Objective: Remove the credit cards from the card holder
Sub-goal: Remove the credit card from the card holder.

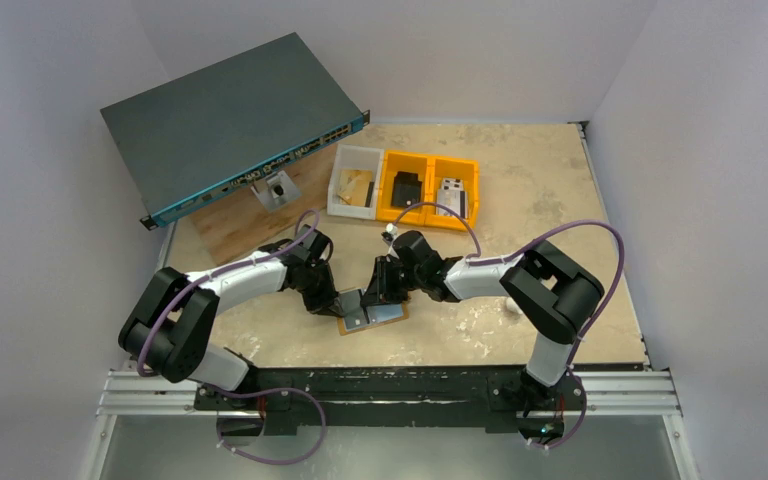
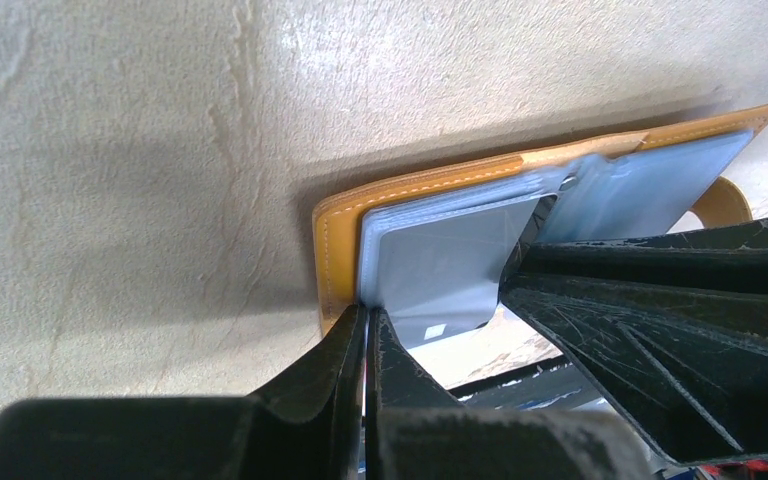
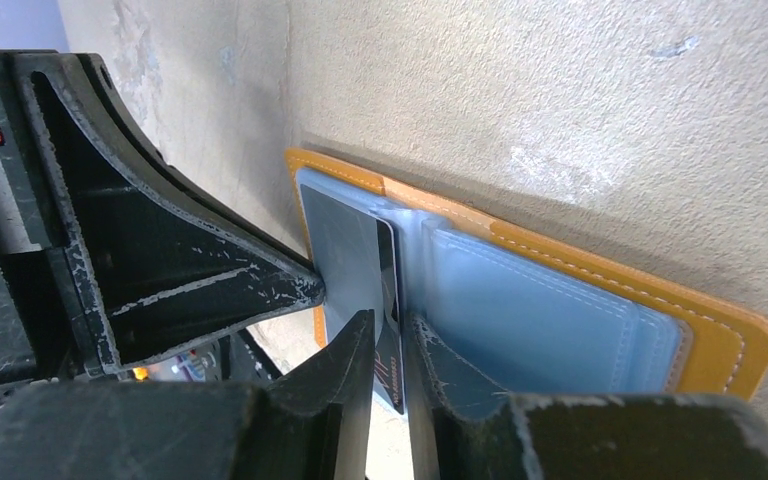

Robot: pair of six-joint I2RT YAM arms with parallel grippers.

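The tan-orange card holder [image 3: 722,352] lies open, pale blue sleeves up, a dark card [image 3: 390,300] partly out.

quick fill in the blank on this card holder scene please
1. The card holder lies ____ on the table.
2. The right gripper is part open at a ____.
3. Two ____ bins stand beside a white bin.
Missing words: open; card; orange.

Top cam sits high behind the arm bases [image 1: 225,372], looking down on the whole table [image 1: 540,200]. Both wrist cams hug the tabletop, facing each other across the open card holder [image 2: 332,240].
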